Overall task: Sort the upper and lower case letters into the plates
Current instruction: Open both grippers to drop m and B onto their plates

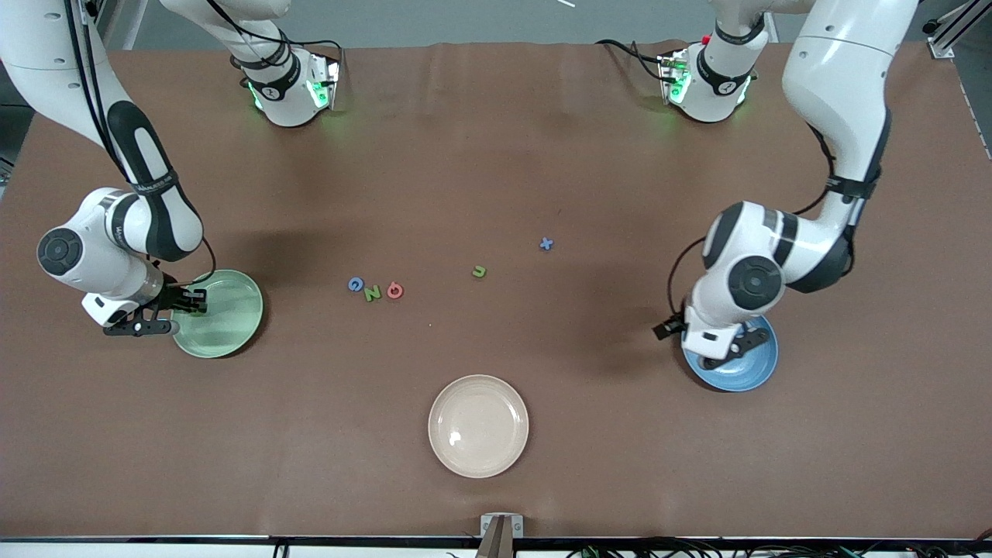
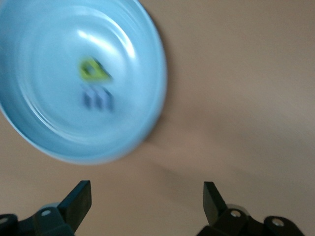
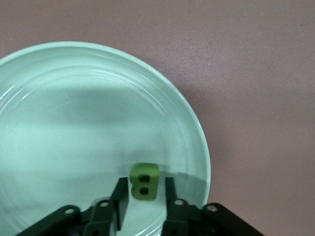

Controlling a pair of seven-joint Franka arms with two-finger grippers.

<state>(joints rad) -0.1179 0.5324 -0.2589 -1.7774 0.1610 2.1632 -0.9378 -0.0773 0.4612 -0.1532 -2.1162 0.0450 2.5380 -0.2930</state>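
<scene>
Right gripper (image 3: 143, 194) sits low in the green plate (image 1: 232, 325), fingers slightly parted on either side of the green B (image 3: 144, 181). A thin gap shows on both sides of the B, so it looks let go, lying flat on the plate near the rim. Right arm comes in from its own end of the table.

Left gripper (image 2: 147, 201) spread wide and empty, just beside the blue plate (image 2: 147, 59). In that plate lie a green letter (image 2: 94, 70) and a blue m (image 2: 97, 98), side by side near the middle; the blur hides which green letter it is.

On the bare table (image 1: 620, 465), between the two plates: blue G (image 1: 356, 284), green N (image 1: 373, 293), red Q (image 1: 395, 291) in a tight row toward the right arm's end; green n (image 1: 479, 271) near the middle; blue x (image 1: 546, 243) toward the left arm's end, farther from the camera. Cream plate (image 1: 478, 425) nearest the camera, nothing in it.

Judgement: three sorted, five to go.

Risks: the right fingers barely clear the B, so a skewed lift could drag it or flick it over the rim. G, N and Q nearly touch; pinching one may knock or snag its neighbour. The n lies turned, easy to misread as a u.
</scene>
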